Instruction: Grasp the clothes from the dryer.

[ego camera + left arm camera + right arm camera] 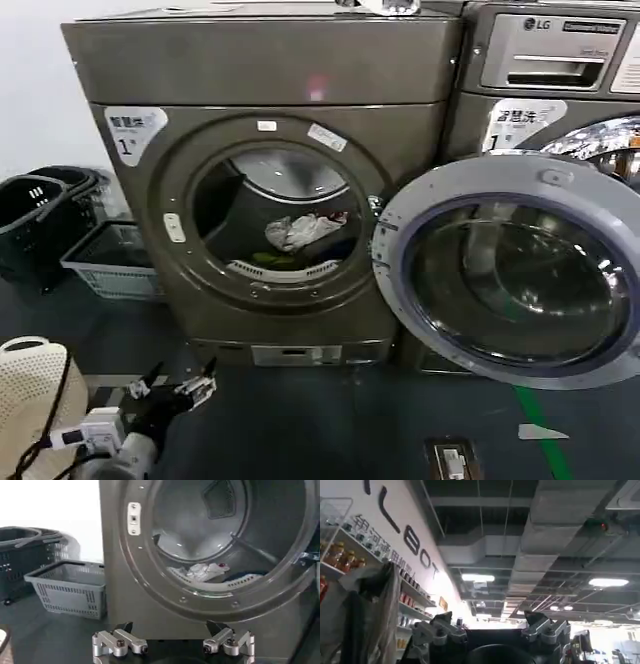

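So the left gripper (172, 388) is down low by the floor in front of the dryer (270, 70), fingers spread wide apart and holding nothing, aimed up at the open porthole from below. The right gripper (492, 625) is parked pointing at the ceiling, jaws also spread and empty, so it looks idle. Door (505, 265) is swung fully open to the right, which is nice. The clothes (303, 231) are sitting at the bottom of the drum: a whitish crumpled piece with a bit of red, and a yellow-green bit (268, 260) just in front near the lip. I'd say we're at the approach step, nothing grabbed yet. Next move needs the left arm to lift, clear the rim, then reach in and close on the white piece.
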Tool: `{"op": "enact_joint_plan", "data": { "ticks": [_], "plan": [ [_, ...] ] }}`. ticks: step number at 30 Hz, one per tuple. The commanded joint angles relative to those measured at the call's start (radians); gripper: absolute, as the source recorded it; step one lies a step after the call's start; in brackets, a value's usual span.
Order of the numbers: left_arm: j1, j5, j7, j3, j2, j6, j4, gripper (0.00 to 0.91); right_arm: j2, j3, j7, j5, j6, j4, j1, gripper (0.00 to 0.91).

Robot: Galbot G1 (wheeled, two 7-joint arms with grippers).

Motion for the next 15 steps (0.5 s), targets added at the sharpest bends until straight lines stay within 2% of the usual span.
{"op": "enact_joint_plan", "data": {
  "ticks": [1, 15],
  "plan": [
    [-0.002, 0.001, 0.001, 0.002, -0.002, 0.049, 0.0, 0.907, -0.002, 0.008, 0.004, 0.0, 0.007, -0.008, -0.001, 0.907],
    [0.0, 0.005, 0.01, 0.012, -0.003, 0.049, -0.025, 0.907, 0.0, 0.042, 0.034, 0.031, 0.024, -0.043, -0.017, 0.907]
  ]
}}
